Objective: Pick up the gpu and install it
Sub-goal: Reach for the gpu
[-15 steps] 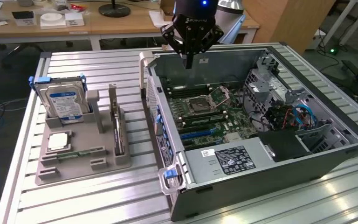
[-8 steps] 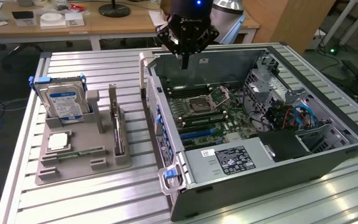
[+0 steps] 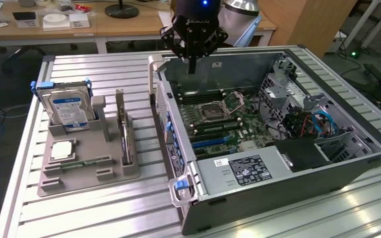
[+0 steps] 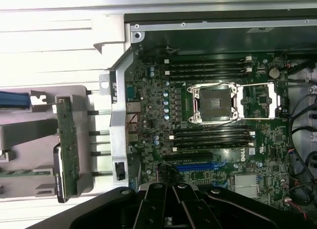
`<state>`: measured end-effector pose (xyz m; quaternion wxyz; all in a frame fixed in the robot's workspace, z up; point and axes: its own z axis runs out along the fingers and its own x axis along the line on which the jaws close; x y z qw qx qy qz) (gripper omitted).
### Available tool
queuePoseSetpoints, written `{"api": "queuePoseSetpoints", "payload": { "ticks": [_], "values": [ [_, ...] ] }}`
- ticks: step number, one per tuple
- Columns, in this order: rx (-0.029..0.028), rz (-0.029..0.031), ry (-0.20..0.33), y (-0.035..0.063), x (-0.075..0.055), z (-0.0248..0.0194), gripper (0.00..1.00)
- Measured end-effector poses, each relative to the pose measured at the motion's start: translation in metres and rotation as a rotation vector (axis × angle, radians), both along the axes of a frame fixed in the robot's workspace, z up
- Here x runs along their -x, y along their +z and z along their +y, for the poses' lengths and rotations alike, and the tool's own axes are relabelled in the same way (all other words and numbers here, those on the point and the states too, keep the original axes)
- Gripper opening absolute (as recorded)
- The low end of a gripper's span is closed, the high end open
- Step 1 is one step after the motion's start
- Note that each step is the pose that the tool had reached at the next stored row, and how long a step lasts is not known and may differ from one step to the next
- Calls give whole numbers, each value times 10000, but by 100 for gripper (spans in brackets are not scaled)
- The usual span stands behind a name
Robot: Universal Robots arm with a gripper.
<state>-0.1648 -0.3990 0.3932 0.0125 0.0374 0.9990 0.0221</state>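
- Ribbed metal counter is carrying an open computer case and, just beside it on the exterior view's left, a grey holder tray.
- I am hovering my gripper over the far end of the case, above the motherboard, with its fingers pressed together and pinching nothing.
- The gpu is standing on edge in a slot of the tray, untouched. It is sitting toward the exterior view's left of my gripper and nearer, on the other side of the case wall.
- Its long axis is running near to far, roughly parallel to that wall.
- A hard drive is standing further left in the tray.
- I am seeing the card at a slant, with its green board face showing, and my own gripper body is cutting off part of the motherboard in the wrist view.
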Motion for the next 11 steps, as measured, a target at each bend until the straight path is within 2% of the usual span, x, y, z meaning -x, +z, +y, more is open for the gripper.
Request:
{"api": "queuePoseSetpoints", "payload": {
  "ticks": [11],
  "values": [
    [0,1,0,0,123,-1,11]
  ]
}}
